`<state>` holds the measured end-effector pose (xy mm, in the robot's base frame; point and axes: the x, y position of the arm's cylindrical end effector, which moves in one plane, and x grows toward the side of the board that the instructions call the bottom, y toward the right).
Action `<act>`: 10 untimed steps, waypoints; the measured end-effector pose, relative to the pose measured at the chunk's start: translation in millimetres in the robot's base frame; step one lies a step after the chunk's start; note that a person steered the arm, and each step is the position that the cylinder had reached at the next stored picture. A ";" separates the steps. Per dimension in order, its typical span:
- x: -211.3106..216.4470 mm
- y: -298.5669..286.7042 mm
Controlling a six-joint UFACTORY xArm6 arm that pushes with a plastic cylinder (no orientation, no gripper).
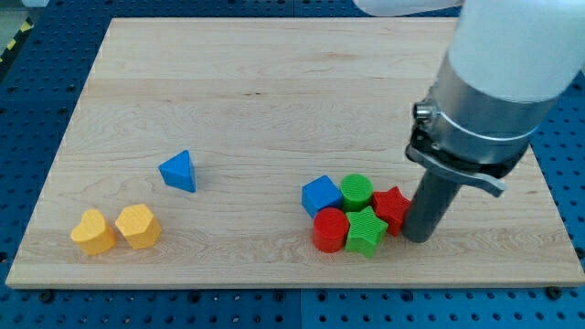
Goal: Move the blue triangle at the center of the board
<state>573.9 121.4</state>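
Quick count: eight blocks on the board total. Two blue, a triangle [178, 172] and a cube [320, 196]. Two yellow, a heart [92, 231] plus a hexagon-ish one [138, 226]. Two green, a cylinder [356, 192] and a star [365, 231]. Two red, a cylinder [330, 229] and a star [392, 207].

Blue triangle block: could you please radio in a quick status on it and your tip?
My tip at the view's right, beside the red star block. Blue triangle block far off, left of centre, untouched. Path leftward blocked by the clustered blocks.
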 end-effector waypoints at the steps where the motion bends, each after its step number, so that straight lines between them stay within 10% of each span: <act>1: 0.0 -10.0; 4: -12.3 43.6; 6: -116.5 19.5; 10: -162.7 -319.2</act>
<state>411.2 -197.7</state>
